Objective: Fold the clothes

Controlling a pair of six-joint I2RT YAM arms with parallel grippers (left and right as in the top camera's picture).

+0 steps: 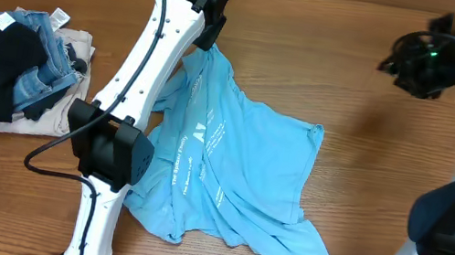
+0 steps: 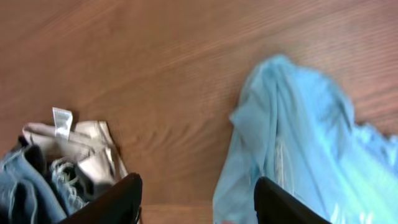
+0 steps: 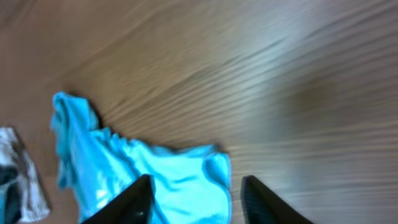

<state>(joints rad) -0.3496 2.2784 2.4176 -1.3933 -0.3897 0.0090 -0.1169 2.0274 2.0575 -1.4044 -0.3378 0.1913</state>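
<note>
1. Heap of other garments (image 1: 20, 65): black, denim and beige pieces with a white label are lying bunched together. The heap is sitting off the outer side of the left gripper's left-hand finger, apart from the shirt.
2. Left gripper (image 2: 198, 205): it is hovering with its jaws standing apart and gripping nothing. Wood grain and a fringe of blue cloth are showing in the gap.
3. T-shirt (image 1: 238, 176): light blue with white print, it is lying crumpled and unfolded on the table (image 1: 336, 34). One narrow end is reaching up to just beside the left gripper's right-hand finger, and the rest is spreading away from it.
4. Right gripper (image 3: 193, 202): its jaws are standing apart and holding nothing. It is hanging over bare wood, well apart from the shirt, which is lying off to its left.
</note>
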